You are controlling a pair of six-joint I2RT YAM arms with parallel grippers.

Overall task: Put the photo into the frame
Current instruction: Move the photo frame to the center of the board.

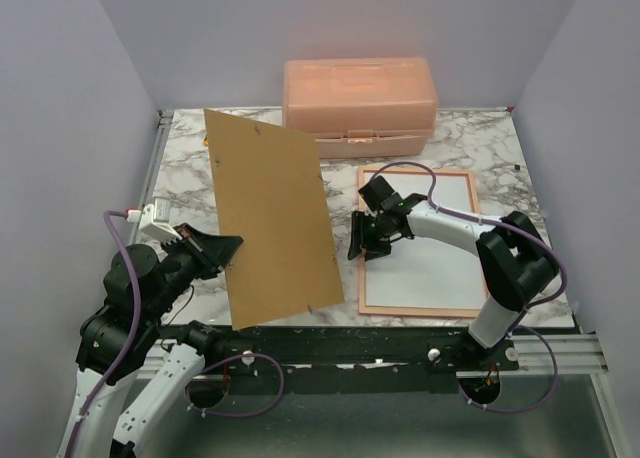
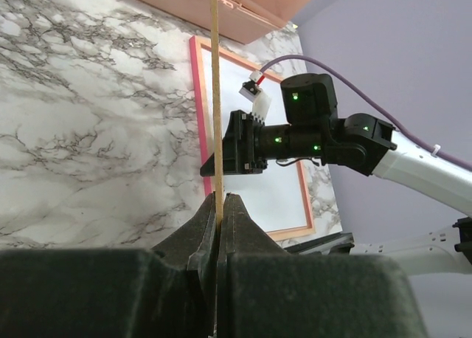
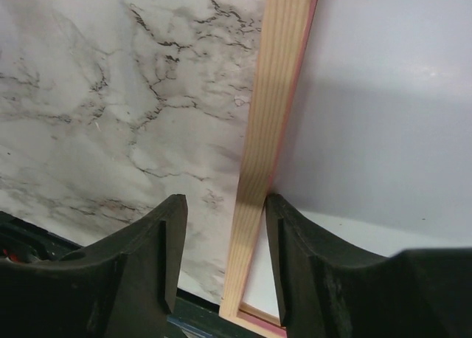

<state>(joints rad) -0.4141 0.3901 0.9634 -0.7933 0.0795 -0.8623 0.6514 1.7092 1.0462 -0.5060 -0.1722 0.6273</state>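
The right end effector [image 3: 225, 227] has its fingers apart, straddling the left rail of the frame [image 3: 269, 94], probably to steady or nudge it. The left end effector [image 2: 220, 205] is clamped on the brown board [image 1: 270, 218], holding it tilted up on edge, clear of the frame. The photo [image 1: 440, 268] seems to lie inside the frame, white back up — its printed side is hidden.

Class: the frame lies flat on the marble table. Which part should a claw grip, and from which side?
The frame lies flat, so only its thin border offers a pinch. Come straight down over the long rail on the left-arm side, one finger either side, as the right claw straddles it.
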